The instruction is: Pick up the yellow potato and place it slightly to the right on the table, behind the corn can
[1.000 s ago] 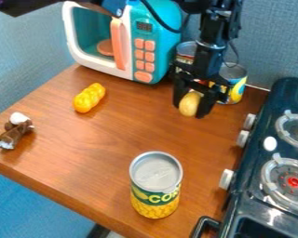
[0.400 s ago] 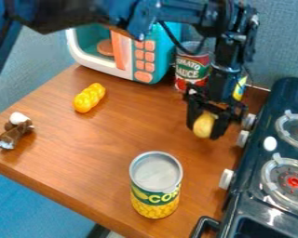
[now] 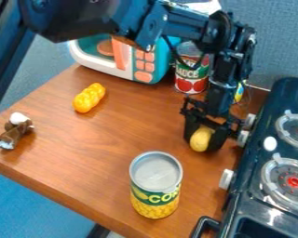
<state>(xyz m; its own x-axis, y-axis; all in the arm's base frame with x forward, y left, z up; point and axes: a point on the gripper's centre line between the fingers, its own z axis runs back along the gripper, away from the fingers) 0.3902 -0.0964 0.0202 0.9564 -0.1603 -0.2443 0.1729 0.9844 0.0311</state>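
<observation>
Nearest on the desk (image 3: 123, 132), the corn can (image 3: 154, 183) is standing upright, with the toy stove (image 3: 251, 197) to the right. A little farther, the tool (image 3: 204, 141) is pinching the yellow oval toy (image 3: 200, 139) between its fingers, near the stove knobs. At left lies the brown-and-white toy (image 3: 15, 132); then the lumpy yellow toy (image 3: 88, 98). Behind are the tomato can (image 3: 191, 83) and the toy microwave (image 3: 161, 72).

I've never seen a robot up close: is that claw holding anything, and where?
The gripper holds a yellow, oval object by its sides, between its fingers.
</observation>
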